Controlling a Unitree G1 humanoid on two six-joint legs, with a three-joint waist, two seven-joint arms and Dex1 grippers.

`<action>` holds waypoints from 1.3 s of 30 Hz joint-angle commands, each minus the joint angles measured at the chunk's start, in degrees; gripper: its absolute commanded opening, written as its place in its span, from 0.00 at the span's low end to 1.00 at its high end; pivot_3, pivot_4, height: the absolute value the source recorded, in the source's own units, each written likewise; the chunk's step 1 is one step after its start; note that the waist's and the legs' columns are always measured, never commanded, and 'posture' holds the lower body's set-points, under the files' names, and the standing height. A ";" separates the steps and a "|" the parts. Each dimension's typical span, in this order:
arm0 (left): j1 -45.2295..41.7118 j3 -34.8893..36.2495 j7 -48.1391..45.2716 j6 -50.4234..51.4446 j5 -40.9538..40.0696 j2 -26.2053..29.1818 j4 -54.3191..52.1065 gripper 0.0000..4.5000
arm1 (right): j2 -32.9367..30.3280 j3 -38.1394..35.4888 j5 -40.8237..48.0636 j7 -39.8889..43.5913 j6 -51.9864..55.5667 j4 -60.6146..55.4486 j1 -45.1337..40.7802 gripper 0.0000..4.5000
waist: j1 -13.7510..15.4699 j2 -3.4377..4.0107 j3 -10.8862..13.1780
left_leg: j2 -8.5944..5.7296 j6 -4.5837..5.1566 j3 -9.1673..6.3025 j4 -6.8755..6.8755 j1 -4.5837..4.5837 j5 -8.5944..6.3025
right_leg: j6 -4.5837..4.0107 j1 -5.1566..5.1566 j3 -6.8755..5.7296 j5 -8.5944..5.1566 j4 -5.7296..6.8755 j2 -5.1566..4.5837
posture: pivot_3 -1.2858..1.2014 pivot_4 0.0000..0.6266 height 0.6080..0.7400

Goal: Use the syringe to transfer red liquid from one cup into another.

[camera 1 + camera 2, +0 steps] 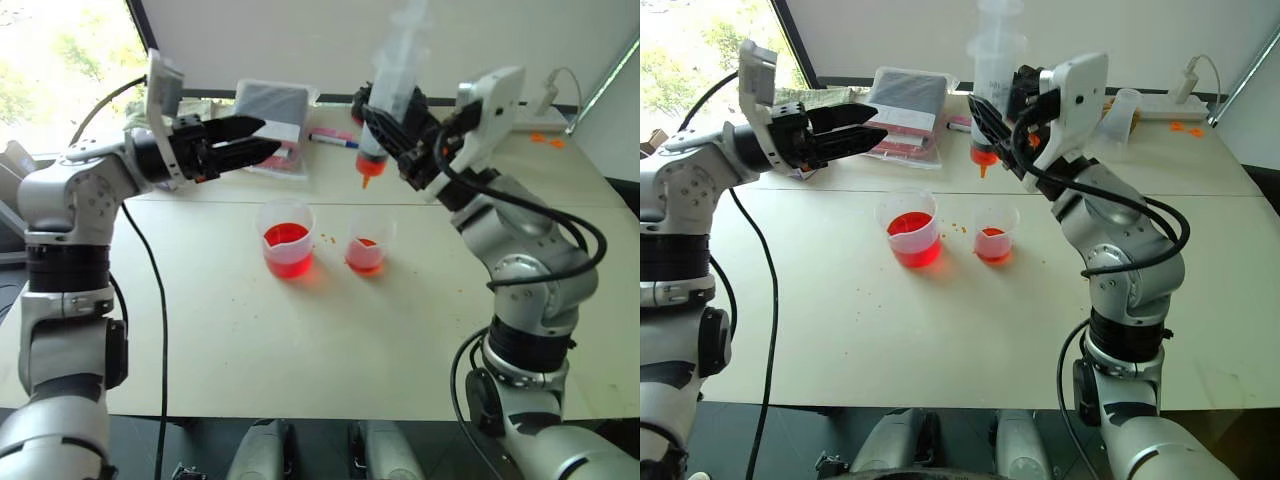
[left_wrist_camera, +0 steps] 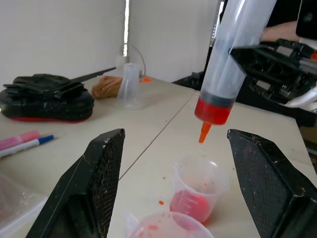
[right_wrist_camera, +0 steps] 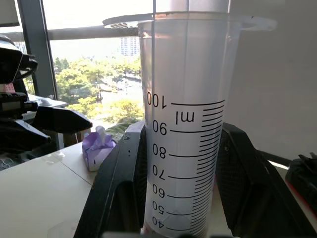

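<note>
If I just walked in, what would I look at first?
Probably the big clear plastic syringe with its orange tip, held upright in the right gripper above the pale table. Below it stand two clear plastic cups of bright red liquid: the wider spouted beaker and, beside it, the smaller narrow cup. The left gripper hangs open nearby, pointing at the syringe.

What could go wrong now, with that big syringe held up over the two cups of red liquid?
The syringe, clamped upright in the right gripper, has red liquid at its orange tip, which hangs above bare table behind the smaller cup, so a drip would likely miss it. Orange specks already dot the table. The open left gripper hovers close and might bump the syringe or the larger cup.
</note>
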 commanded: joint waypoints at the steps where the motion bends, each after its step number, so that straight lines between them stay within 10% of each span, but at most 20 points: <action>1: -3.30 -0.39 -2.40 -1.90 0.60 -0.76 1.42 0.76 | -0.59 0.46 -0.92 -1.66 -1.36 -3.85 2.89 0.30 | -0.13 0.00 0.00 | 0.02 0.00 0.00 0.00 0.00 0.00 | 0.00 0.00 0.00 0.00 0.00 0.03 | 0.52 0.24 1.00; 39: -17.33 -6.13 -8.61 -4.88 3.30 -18.40 12.64 0.76 | 0.40 6.43 -5.54 -4.25 -6.24 -4.96 13.30 0.30 | 0.12 -0.01 0.01 | 0.02 0.03 -0.04 0.03 0.00 -0.01 | 0.00 0.02 0.04 -0.01 -0.02 0.16 | 0.52 0.24 1.00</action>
